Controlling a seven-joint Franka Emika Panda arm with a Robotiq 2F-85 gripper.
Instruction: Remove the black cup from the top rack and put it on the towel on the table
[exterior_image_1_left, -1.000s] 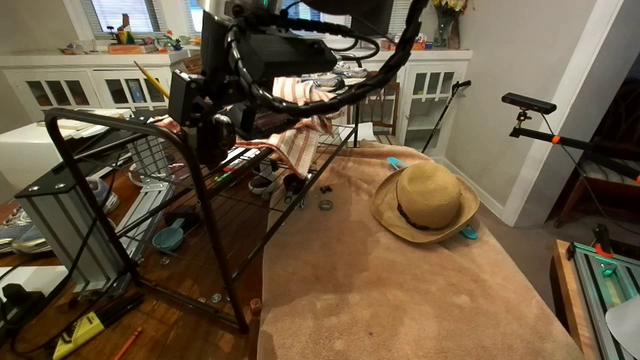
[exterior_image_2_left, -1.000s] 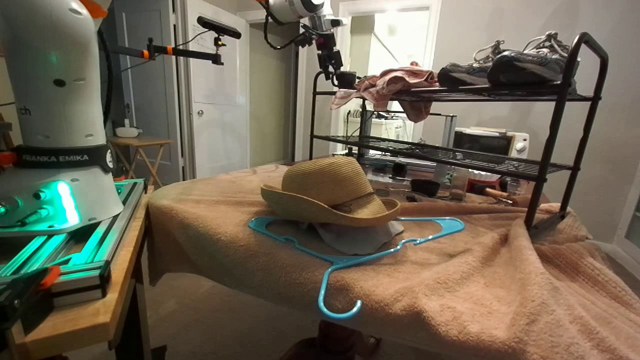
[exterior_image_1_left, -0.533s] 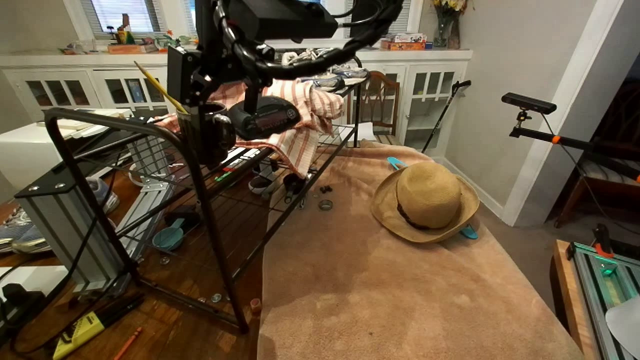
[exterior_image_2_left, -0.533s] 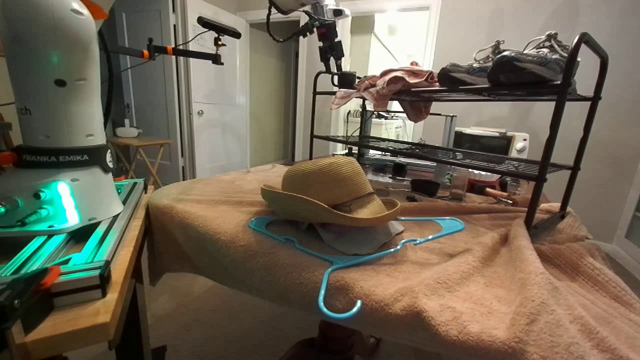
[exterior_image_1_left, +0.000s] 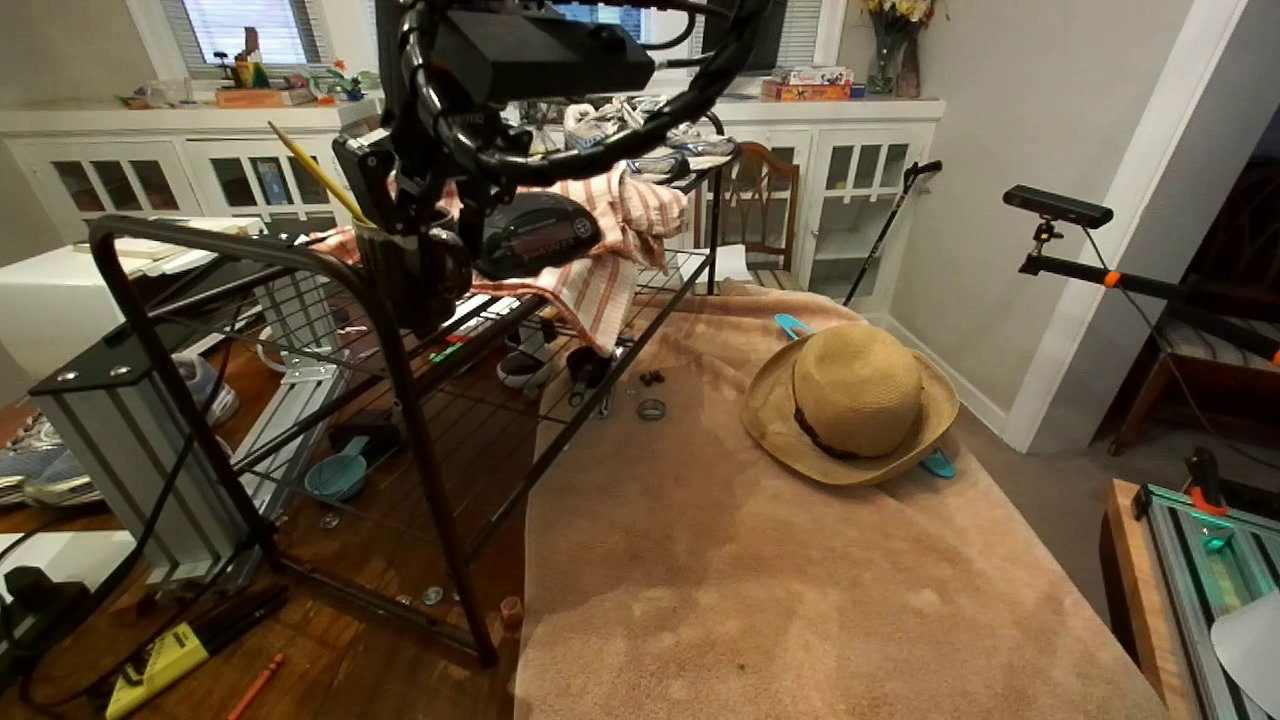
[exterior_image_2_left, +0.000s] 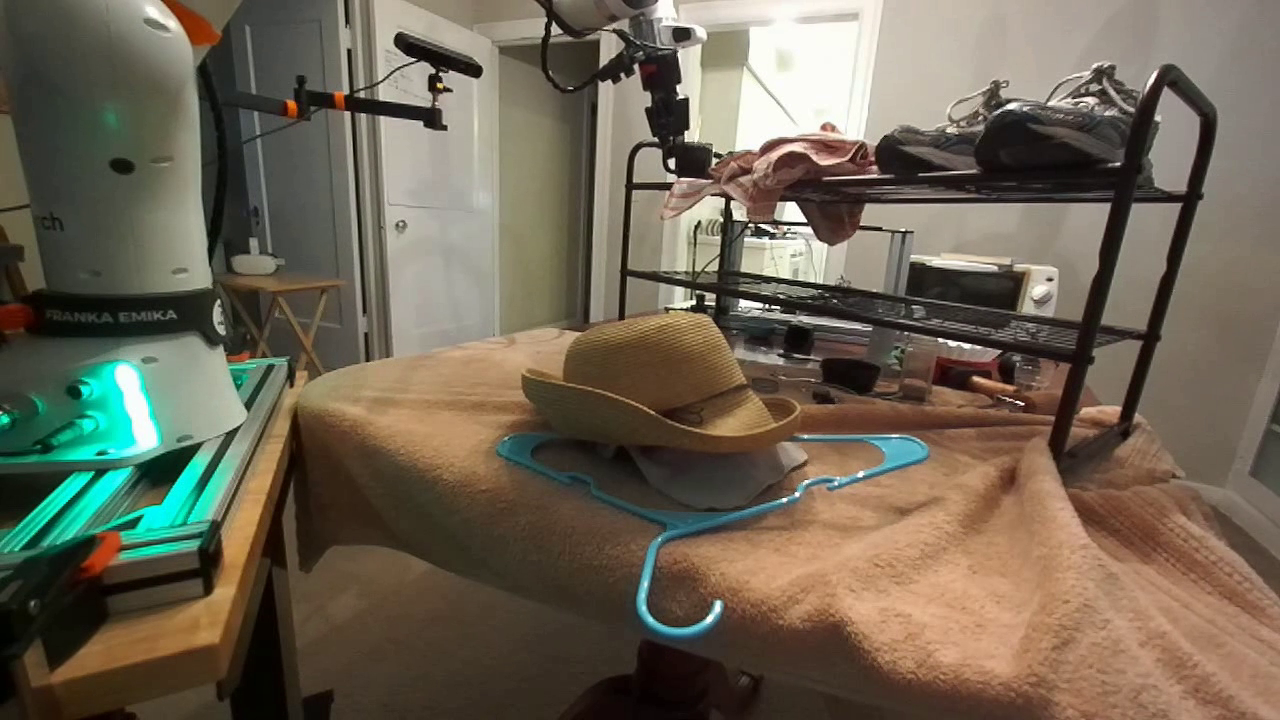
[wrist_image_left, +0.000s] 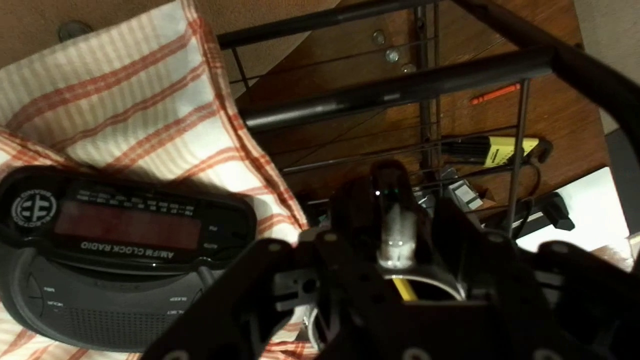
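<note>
Black mug (exterior_image_1_left: 437, 283), top rack (wrist_image_left: 360, 100): probably light, stiff, slick, breakable | best hold: the handle (wrist_image_left: 397, 235) | gripper (exterior_image_2_left: 670, 158) right at it; clamped or apart, can't tell from here

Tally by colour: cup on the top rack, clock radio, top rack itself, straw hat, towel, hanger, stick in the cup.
Black: 3 (cup, clock radio, top rack)
Tan: 2 (straw hat, towel)
Blue: 1 (hanger)
Yellow: 1 (stick)
Total: 7
</note>
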